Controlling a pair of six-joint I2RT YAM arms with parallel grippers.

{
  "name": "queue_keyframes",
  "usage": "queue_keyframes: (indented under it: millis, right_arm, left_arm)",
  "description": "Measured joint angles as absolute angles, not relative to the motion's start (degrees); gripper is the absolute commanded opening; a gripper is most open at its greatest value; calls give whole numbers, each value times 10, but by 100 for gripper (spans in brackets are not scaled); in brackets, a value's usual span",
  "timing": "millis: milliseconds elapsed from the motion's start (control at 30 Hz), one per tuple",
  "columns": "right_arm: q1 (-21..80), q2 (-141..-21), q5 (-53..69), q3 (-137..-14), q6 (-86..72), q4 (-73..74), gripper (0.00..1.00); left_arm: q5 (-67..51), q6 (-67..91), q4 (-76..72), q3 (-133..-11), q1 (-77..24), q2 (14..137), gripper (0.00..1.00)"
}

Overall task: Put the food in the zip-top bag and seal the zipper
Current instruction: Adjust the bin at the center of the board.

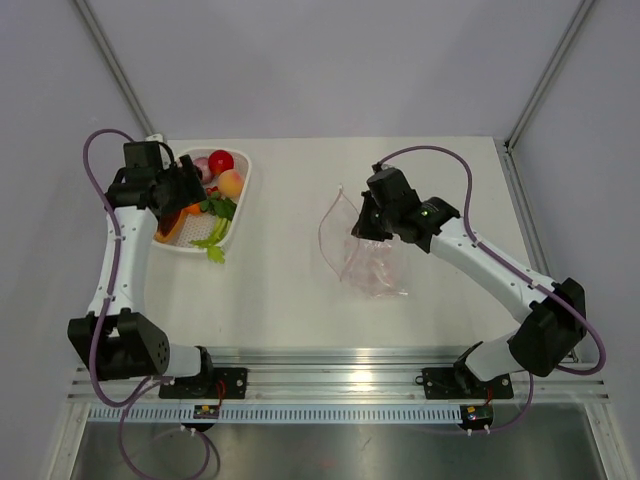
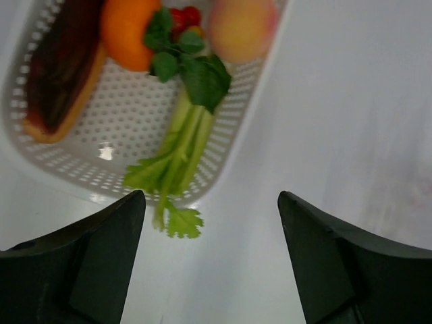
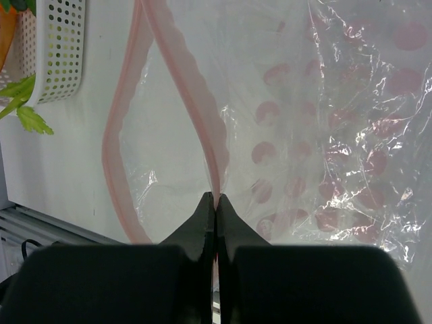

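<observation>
The clear zip-top bag (image 1: 362,250) with pink print lies mid-table. Its mouth is open, the pink zipper (image 3: 189,88) looping wide. My right gripper (image 3: 215,199) is shut on the upper zipper strip and holds that edge up. The food sits in the white basket (image 1: 237,222) at the left: a red tomato (image 1: 221,160), a peach (image 1: 231,182), an orange (image 2: 128,30), a halved papaya (image 2: 64,64) and a celery stalk (image 2: 182,138) whose leaf hangs over the rim. My left gripper (image 2: 210,223) is open and empty above the basket's near edge.
The basket's corner and a celery leaf (image 3: 30,118) show at the left of the right wrist view. Metal frame posts (image 1: 110,60) stand at the back corners. An aluminium rail (image 1: 330,375) runs along the table's near edge.
</observation>
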State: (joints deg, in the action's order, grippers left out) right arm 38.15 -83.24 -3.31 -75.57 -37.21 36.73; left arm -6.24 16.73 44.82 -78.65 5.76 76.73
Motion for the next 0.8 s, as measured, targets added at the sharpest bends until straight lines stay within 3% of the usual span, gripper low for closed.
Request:
queue_keyframes:
  millis: [100,167,400,800]
  right_arm:
    - [382,-832,-30,-751,-364,365,0]
    - [382,-832,-24,-751,-358,361,0]
    - [382,-836,-14,-750,-339,347,0]
    - [382,-872,8,-751,-318,343,0]
  left_arm:
    - [27,141,459,-809,63,801,67]
    - [65,105,449,-815,64,820,64]
    - [121,3,402,-803,64,838,70]
    - [165,-39,350,-765,76,890,70]
